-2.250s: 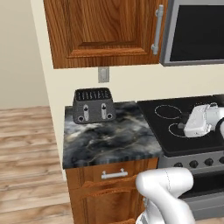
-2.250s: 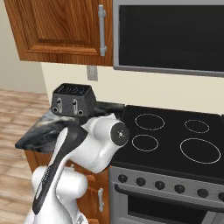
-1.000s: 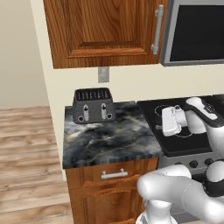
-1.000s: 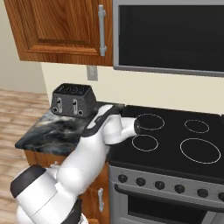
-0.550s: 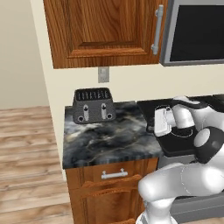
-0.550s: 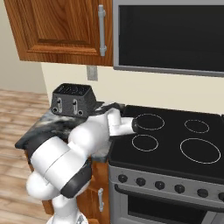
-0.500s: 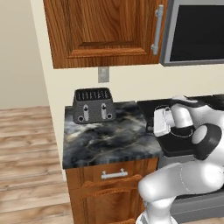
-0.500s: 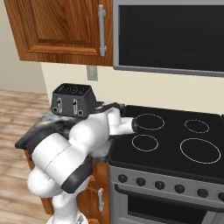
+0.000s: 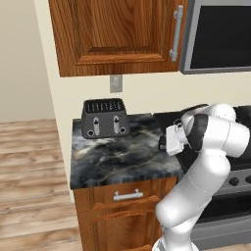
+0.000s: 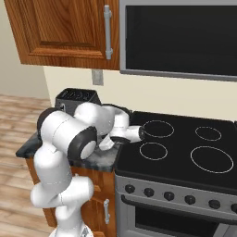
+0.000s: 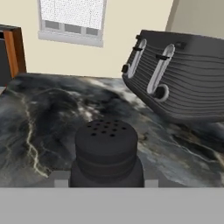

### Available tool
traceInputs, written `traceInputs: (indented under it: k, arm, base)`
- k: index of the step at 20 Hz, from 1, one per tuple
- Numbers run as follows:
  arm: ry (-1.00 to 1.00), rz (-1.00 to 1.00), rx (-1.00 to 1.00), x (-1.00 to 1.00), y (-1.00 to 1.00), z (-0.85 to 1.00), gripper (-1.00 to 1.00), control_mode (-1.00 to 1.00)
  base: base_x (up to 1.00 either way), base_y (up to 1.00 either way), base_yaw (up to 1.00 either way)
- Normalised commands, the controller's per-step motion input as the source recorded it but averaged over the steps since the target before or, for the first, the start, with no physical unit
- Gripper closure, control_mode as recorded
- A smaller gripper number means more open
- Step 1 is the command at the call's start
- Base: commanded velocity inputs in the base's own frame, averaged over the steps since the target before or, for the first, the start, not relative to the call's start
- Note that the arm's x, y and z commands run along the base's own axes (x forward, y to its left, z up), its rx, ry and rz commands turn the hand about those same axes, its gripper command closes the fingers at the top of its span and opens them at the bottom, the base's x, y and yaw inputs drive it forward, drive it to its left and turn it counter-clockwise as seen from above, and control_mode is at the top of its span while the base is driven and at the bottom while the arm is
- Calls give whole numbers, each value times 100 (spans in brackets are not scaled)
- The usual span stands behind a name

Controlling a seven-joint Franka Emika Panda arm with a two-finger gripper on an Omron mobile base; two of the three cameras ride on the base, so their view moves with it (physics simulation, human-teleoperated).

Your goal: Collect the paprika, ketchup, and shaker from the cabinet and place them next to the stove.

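The shaker (image 11: 106, 151), small and dark with a perforated top, sits between the fingertips of my gripper (image 11: 105, 181), which is shut on it. From the left base view the gripper (image 9: 163, 143) hangs low over the right end of the marble counter (image 9: 122, 157), beside the stove (image 10: 185, 148). Whether the shaker touches the counter cannot be told. The cabinet (image 9: 117, 34) above has its door shut. The paprika and the ketchup are out of view.
A black toaster (image 9: 104, 117) stands at the back of the counter, seen tilted in the hand view as the toaster (image 11: 183, 83). A microwave (image 10: 180, 37) hangs over the stove. My folded arm (image 10: 69, 134) covers much of the counter's right part.
The hand has swung left from above the stove's burners to the counter's right end, carrying the shaker. The elbow has folded up in front of the base.
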Motion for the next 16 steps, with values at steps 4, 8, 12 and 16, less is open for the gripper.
traceInputs:
  k: [4,8,12,16]
  arm:
    - [0,9,0,29,0,-40,100,-100]
    - [0,12,0,25,0,-43,100,-100]
    - [0,13,0,24,0,-39,100,-100]
    - [0,12,0,22,0,-37,100,-100]
  base:
    - [0,0,0]
    - [0,0,0]
    - [0,0,0]
    - [0,0,0]
